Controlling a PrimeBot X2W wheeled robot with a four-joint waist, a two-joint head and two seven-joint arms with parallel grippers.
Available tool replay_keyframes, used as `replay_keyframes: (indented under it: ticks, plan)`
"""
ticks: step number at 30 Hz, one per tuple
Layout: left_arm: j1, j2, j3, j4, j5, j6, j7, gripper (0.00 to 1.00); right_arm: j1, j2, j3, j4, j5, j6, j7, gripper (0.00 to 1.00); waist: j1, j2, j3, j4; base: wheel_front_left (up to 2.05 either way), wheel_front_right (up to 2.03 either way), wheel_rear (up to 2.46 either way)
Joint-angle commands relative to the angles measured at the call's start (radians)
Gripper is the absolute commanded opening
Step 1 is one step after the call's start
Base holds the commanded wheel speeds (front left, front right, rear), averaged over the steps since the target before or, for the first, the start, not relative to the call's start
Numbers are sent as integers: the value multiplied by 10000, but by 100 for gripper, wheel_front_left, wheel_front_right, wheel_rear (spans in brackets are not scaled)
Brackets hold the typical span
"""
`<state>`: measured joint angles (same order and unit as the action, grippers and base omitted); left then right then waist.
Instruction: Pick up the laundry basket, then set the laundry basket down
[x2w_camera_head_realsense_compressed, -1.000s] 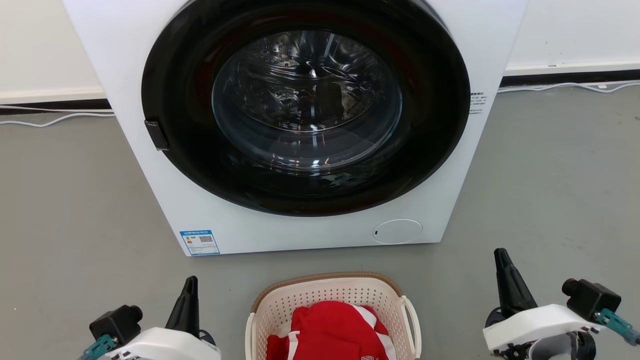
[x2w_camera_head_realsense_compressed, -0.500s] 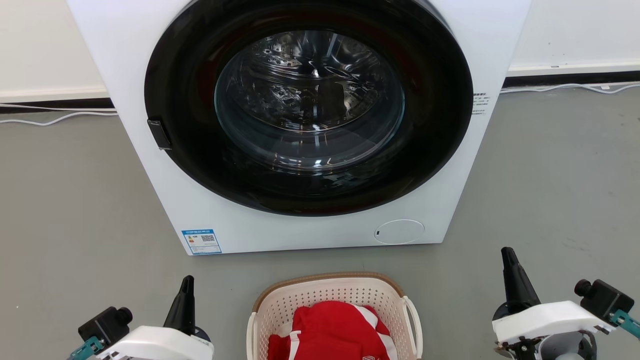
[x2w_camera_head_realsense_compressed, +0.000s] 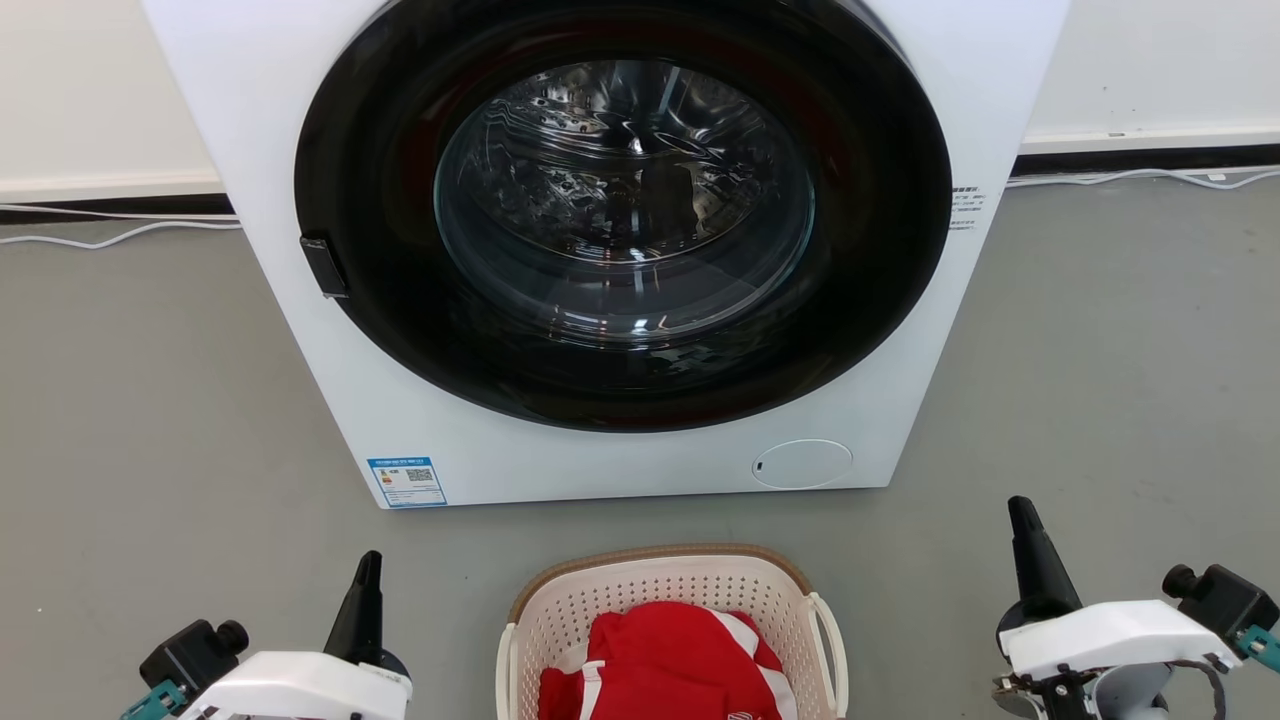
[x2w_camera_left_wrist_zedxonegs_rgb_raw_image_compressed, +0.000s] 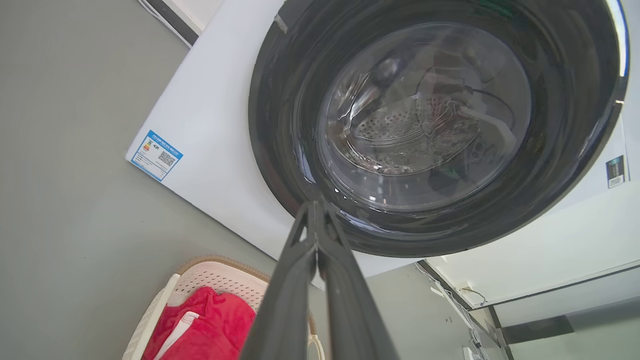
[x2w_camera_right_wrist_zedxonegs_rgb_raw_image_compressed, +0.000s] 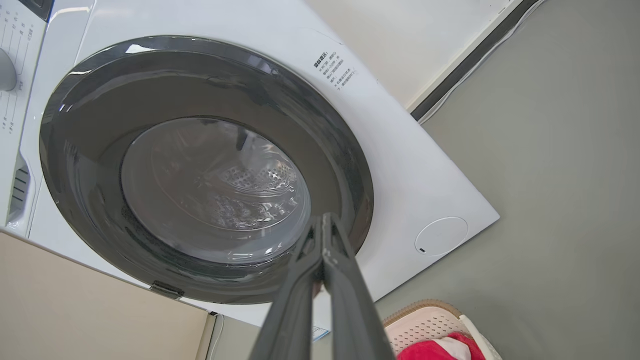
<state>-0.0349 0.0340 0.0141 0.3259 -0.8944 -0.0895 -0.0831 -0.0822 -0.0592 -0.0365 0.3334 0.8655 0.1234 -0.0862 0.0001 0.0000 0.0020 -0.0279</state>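
Head view, nearest stuff first: the left gripper (x2w_camera_head_realsense_compressed: 366, 570) sits off to the left of the laundry basket (x2w_camera_head_realsense_compressed: 640, 590) and the right gripper (x2w_camera_head_realsense_compressed: 1024, 515) off to its right. Both are well clear of it and touching nothing, fingers pinched fully together with nothing between them. The wrist views back that up, each pair of dark fingers meeting at the tip. The basket is down on the grey floor (x2w_camera_head_realsense_compressed: 150, 400), upright, brown rim on top, a white loop handle on each side, and a red garment (x2w_camera_head_realsense_compressed: 670, 650) with white stripes bunched up inside. Just behind the basket stands a white front-load washer (x2w_camera_head_realsense_compressed: 900, 400) with its round dark door (x2w_camera_head_realsense_compressed: 620, 385) shut, a blue sticker (x2w_camera_head_realsense_compressed: 406, 481) low on the washer's left side and a round hatch (x2w_camera_head_realsense_compressed: 801, 464) on its right. Farther back, a white cable (x2w_camera_head_realsense_compressed: 100, 241) runs along the foot of the wall.
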Motion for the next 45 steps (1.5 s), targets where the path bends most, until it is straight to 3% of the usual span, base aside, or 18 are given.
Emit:
replay_keyframes:
  ticks: [1,45]
  plan:
    - [-490,90,218,-332,-457,-126,80,0,-268,-48,-13,-364,451,36,156,0,-1,0,1,11,0,0,0]
    - [-653,138,741,-648,-4942,-318,1344,0,-261,44,-526,-714,5131,61,1392,0,-1,0,7,191,0,0,0]
